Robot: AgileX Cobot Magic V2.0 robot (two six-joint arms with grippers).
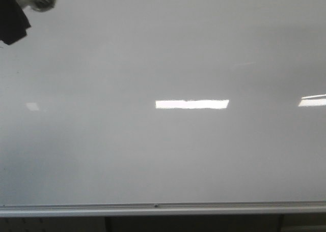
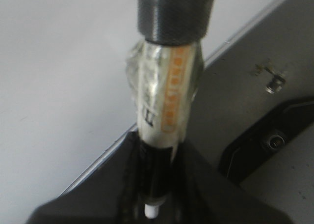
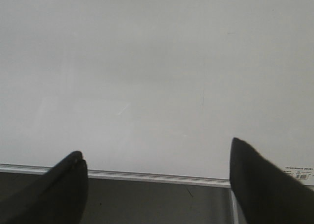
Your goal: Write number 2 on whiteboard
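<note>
Whiteboard (image 1: 163, 155) blank, no digit yet. Left claw (image 2: 152, 184) clamps marker (image 2: 164, 101); right claw (image 3: 157, 180) wide, empty. You've all writing left.

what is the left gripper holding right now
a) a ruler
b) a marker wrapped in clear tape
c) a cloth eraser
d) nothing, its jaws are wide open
b: the left wrist view shows the left gripper shut on a marker wrapped in clear tape.

The right gripper (image 3: 157, 177) has its two dark fingers (image 3: 260, 184) spread wide apart before the pale whiteboard (image 3: 147, 71) (a silver rail (image 3: 147, 176) edges it).
</note>
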